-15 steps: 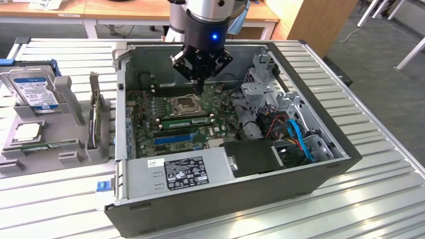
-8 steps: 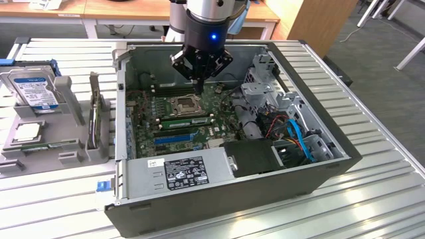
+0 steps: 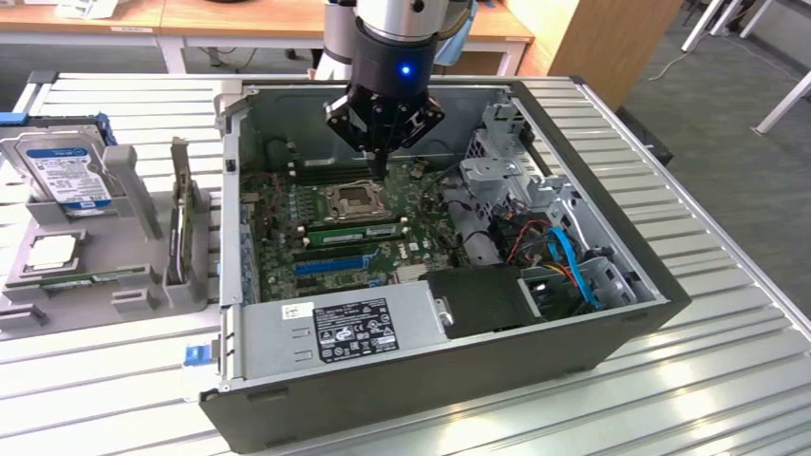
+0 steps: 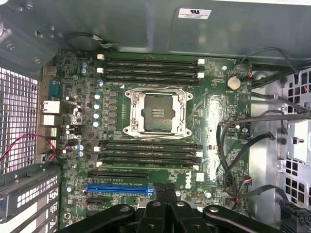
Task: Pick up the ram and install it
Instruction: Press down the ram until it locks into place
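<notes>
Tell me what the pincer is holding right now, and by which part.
Nothing. The pincer is shut and empty above the motherboard inside the computer case. A green stick that looks like the ram sits in a slot beside the processor socket.

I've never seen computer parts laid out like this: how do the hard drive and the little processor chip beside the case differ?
The hard drive is larger and oblong; the processor chip small and square. The hard drive stands propped up, the processor chip lies flat. The hard drive bears a blue-white label; the processor chip is plain silver. Both sit on the grey holder.
</notes>
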`<state>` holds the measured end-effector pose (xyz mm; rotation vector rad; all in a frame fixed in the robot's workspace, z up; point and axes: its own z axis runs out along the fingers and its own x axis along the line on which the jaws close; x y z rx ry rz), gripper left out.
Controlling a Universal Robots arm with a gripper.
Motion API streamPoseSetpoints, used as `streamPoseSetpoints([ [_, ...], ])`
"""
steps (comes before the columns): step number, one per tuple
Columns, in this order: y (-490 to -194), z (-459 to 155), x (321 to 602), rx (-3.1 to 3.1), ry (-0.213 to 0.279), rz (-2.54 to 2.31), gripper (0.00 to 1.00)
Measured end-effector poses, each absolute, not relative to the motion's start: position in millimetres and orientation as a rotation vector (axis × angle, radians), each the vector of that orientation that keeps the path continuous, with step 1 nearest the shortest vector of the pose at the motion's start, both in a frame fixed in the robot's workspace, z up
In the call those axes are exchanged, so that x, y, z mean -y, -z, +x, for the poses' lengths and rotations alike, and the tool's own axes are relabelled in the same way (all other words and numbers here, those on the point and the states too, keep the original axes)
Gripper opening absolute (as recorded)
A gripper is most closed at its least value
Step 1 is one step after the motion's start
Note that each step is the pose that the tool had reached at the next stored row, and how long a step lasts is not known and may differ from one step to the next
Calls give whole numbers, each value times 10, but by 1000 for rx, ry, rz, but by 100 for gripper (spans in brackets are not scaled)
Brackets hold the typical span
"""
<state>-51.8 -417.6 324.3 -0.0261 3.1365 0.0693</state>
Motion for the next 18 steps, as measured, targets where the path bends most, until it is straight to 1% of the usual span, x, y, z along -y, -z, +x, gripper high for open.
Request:
streamPoseSetpoints([
  [18, -3242, -518, 4176, -3147, -77, -26, 10],
])
